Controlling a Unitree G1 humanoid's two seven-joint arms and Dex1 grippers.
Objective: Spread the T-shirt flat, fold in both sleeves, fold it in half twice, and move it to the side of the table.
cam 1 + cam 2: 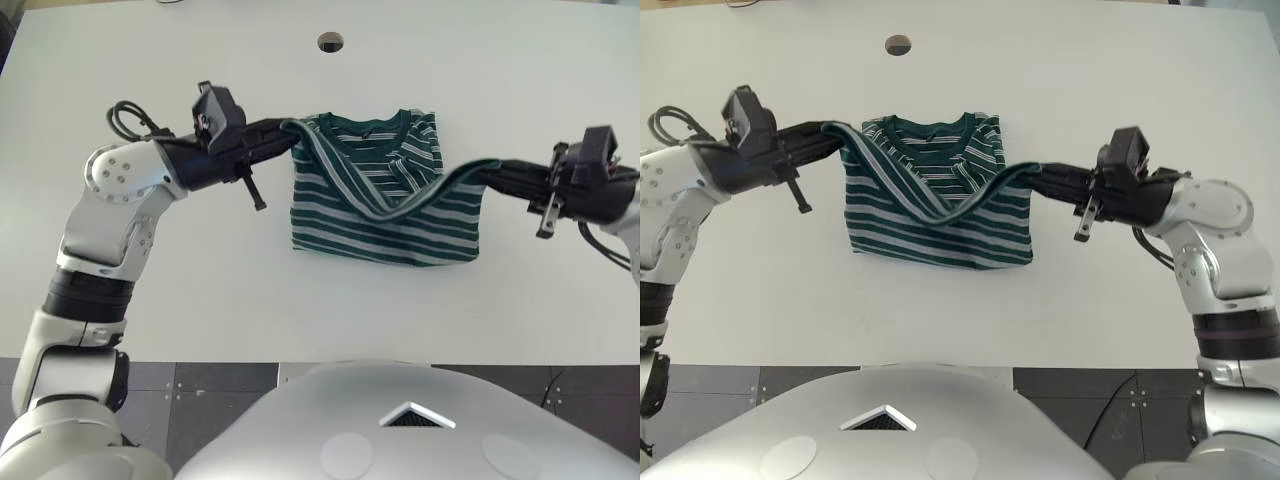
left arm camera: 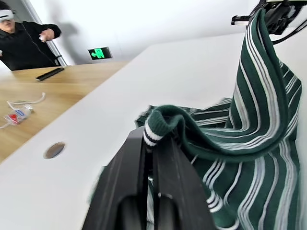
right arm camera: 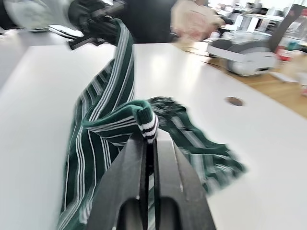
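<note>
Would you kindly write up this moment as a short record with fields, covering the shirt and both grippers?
T-shirt: green striped, lying on the white table, collar away from the robot, sleeves apparently folded in.
Lifted edge: strung between the grippers, sagging in the middle over the shirt.
Left gripper: shut on the edge's left end.
Right gripper: shut on its right end.
Hole: in the table beyond the collar.
Stage: a half fold seems under way.

light: bright, pretty even | white tabletop kinda washed out | shadows: soft, faint under green striped T-shirt
</note>
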